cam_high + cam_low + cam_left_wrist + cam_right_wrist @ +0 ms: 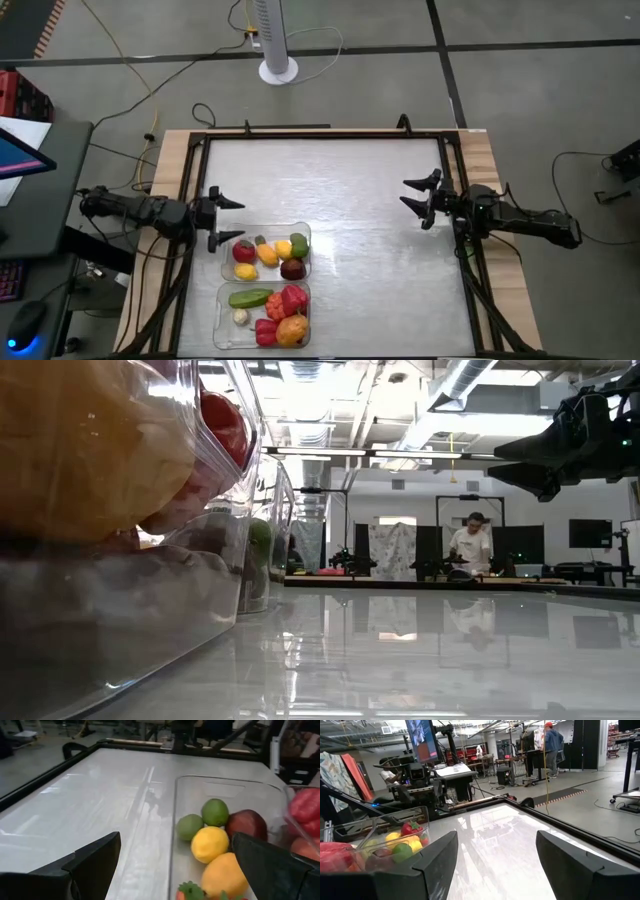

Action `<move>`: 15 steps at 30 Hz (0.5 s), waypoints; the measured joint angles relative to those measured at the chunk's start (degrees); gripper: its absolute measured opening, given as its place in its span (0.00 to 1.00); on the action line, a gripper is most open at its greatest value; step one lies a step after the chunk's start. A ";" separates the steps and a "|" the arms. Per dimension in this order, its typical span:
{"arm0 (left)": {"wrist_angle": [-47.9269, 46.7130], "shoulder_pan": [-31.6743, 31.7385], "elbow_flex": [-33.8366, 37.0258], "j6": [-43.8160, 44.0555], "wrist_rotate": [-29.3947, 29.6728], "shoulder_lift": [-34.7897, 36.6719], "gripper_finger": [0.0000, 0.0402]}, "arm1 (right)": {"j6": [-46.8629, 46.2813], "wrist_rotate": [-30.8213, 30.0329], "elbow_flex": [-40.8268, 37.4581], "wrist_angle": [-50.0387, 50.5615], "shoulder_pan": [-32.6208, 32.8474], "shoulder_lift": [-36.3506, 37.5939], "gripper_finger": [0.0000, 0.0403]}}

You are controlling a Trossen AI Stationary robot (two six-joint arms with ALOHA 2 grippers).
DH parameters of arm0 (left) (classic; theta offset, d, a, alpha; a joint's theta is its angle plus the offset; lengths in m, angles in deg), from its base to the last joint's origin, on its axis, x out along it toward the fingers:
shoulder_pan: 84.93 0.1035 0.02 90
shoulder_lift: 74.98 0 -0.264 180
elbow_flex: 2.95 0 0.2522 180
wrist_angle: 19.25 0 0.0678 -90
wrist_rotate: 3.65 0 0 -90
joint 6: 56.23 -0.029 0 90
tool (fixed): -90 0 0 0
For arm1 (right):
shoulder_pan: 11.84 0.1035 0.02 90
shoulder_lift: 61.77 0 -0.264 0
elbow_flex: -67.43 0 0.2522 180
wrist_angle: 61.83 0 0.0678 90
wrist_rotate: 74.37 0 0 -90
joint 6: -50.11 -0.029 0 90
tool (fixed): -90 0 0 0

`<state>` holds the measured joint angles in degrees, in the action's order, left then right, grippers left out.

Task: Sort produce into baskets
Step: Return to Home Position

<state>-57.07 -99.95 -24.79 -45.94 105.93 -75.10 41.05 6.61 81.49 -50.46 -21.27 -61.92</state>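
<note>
Two clear plastic baskets stand on the white table near its left front. The farther basket holds red, yellow, orange and green pieces of produce. The nearer basket holds a green piece, red pieces, an orange one and a small white one. My left gripper is open and empty at the table's left edge, just beside the farther basket; its wrist view shows the basket's green, yellow and dark red fruit. My right gripper is open and empty above the table's right side.
A black frame rail runs around the table top. The middle and far part of the table is bare white surface. In the low view the baskets fill the left foreground, and a person stands far behind the table.
</note>
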 joint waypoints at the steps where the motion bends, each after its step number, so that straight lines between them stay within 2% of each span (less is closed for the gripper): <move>1: 0.00 0.59 -0.02 0.02 0.02 0.02 0.92 | 0.00 -0.01 0.00 0.00 0.00 0.00 0.73; 15: -0.04 6.63 -0.04 0.02 0.16 0.02 0.92 | 0.00 0.00 0.00 0.00 0.00 -0.01 0.73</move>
<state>-57.11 -93.32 -24.83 -45.92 106.09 -75.08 41.05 6.61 81.49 -50.46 -21.27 -61.93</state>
